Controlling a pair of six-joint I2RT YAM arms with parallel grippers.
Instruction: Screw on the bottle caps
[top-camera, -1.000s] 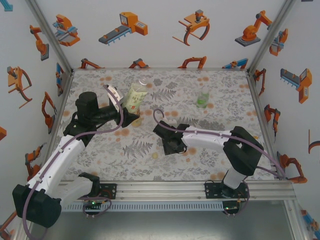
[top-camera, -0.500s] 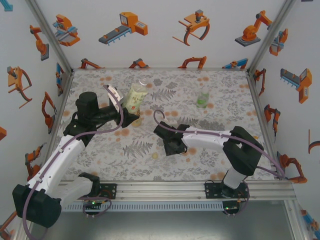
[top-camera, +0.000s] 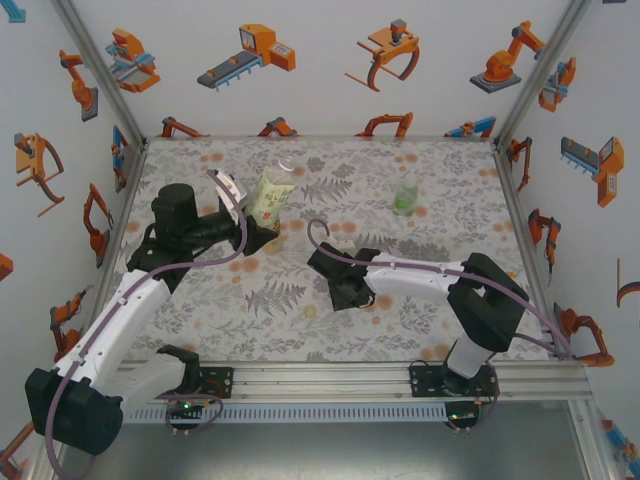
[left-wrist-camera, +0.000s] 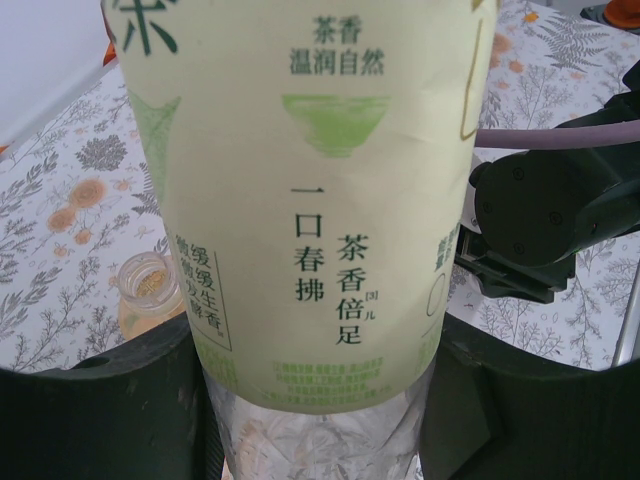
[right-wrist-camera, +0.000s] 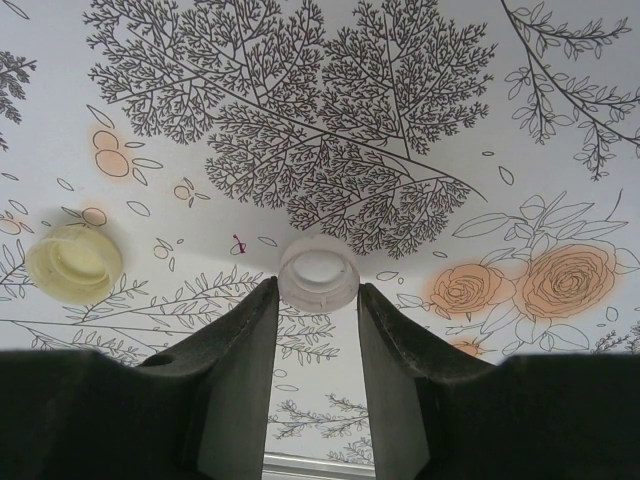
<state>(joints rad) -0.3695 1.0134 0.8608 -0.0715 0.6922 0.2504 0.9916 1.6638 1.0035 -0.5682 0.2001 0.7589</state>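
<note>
1. Green bottle: upright at the far right of the table, well apart from the other bottles and from both arms.
2. Open bottle: uncapped neck with amber liquid inside, just beside the pale bottle, on its left in the left wrist view.
3. Right arm: dark link and purple cable, behind the pale bottle's right side in the left wrist view.
4. Table: white cloth printed with grey ferns and orange flowers; metal rail along the near edge.
5. Walls: white, printed with orange robot pictures, closing three sides.
6. Left gripper: clamped low on the body of the pale bottle, held upright at far left of centre; label facing the left wrist camera.
7. Right gripper: low over the middle of the table, jaws narrow; white cap lying on the cloth right at the fingertips, one at either side; actual contact not discernible.
8. Yellow cap: on the cloth, outside the jaws, off to the left in the right wrist view, apart from the white cap.
</note>
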